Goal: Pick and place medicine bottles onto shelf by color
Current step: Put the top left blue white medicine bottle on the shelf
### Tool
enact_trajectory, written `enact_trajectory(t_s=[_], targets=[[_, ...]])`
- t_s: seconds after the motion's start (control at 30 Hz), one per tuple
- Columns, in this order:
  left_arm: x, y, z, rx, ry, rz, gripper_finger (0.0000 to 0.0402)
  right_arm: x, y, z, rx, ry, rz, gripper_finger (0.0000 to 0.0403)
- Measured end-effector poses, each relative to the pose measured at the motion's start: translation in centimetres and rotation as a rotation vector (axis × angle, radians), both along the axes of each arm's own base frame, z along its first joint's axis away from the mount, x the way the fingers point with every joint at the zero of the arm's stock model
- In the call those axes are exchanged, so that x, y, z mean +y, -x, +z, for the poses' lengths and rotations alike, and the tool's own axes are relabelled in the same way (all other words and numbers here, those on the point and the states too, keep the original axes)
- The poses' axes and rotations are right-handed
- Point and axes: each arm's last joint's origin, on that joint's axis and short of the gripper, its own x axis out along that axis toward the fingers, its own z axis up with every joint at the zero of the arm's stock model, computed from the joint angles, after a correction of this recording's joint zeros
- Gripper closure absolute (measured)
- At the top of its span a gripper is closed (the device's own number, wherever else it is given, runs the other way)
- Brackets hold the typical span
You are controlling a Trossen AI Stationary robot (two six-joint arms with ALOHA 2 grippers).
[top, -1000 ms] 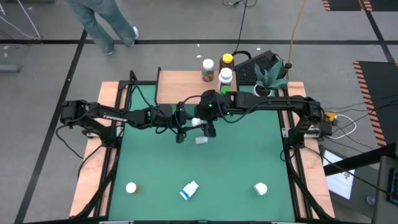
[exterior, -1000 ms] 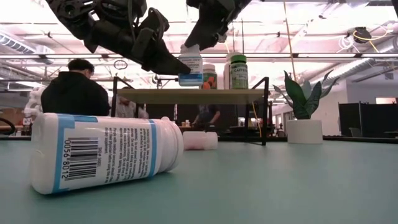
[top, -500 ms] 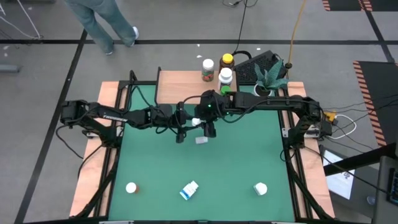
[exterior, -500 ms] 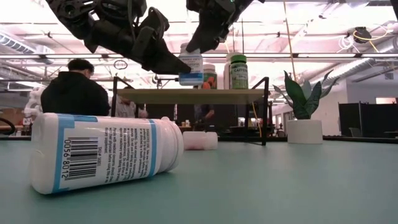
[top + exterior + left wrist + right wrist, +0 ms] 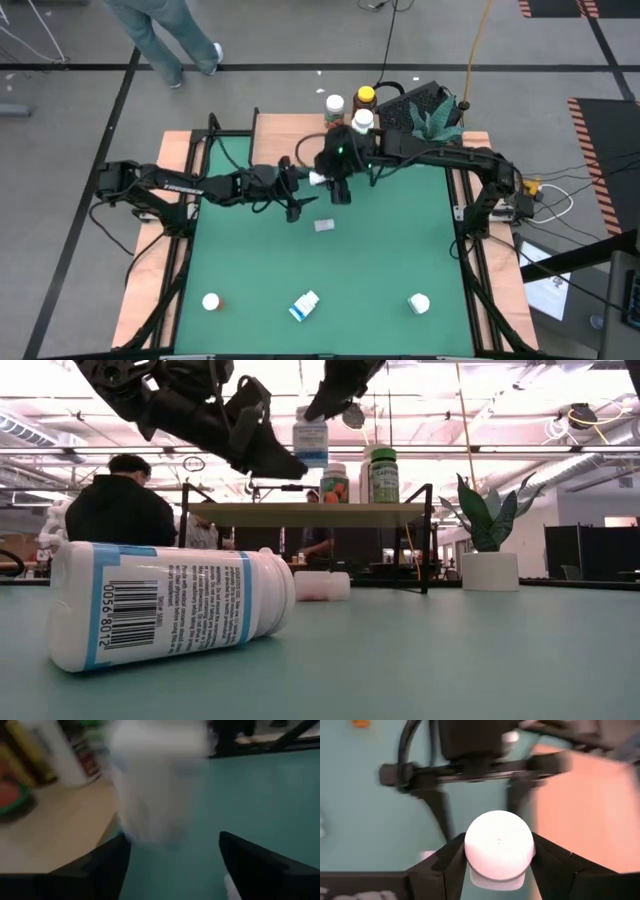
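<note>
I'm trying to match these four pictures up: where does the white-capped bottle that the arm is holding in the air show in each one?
High view: the held bottle, by the shelf's front edge, in the right gripper.
Low view: top centre, above the shelf.
Left wrist view: a blur beyond the open left gripper.
Right wrist view: its white cap between the fingers.
Shared landmark: the shelf.

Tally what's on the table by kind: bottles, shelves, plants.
medicine bottles: 8
shelf: 1
potted plant: 1
Total: 10
</note>
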Motion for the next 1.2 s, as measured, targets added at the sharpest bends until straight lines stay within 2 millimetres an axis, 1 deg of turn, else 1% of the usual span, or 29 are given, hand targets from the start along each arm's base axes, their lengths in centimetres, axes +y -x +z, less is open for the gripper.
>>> enact_trajectory(t_s=[0.1, 0.2, 0.4, 0.5, 0.6, 0.7, 1.1, 1.2], targets=[[0.0, 0.1, -0.5, 0.039, 0.012, 0.023, 0.0070, -1.8, 0.5, 1.3, -0.010, 0.120, -0.065, 0.0218], [0.0, 0.2, -0.5, 0.043, 0.011, 0.036, 0.0054, -3.6, 1.0, 1.6, 0.004, 0.202, -0.118, 0.0218], [0.0, 0.2, -0.6, 0.050, 0.003, 0.038, 0.0053, -7.1, 2.2, 1.1, 0.015, 0.173, -0.165, 0.0218], [0.1, 0.2, -0.5, 0.049, 0.000, 0.038, 0.0059, -8.1, 2.5, 0.6, 0.015, 0.145, -0.168, 0.0218], [0.0, 0.2, -0.5, 0.043, -0.003, 0.036, 0.0064, -8.7, 2.5, 0.2, -0.016, 0.137, -0.141, 0.0218], [0.1, 0.2, -0.5, 0.043, -0.004, 0.038, 0.0065, -9.0, 2.2, -0.7, -0.018, 0.157, -0.129, 0.0218], [0.1, 0.2, -0.5, 0.040, -0.004, 0.038, 0.0066, -9.3, 2.2, -2.0, -0.003, 0.175, -0.116, 0.0218], [0.1, 0.2, -0.5, 0.040, -0.004, 0.039, 0.0066, -9.3, 2.3, -2.6, 0.011, 0.174, -0.111, 0.0218]])
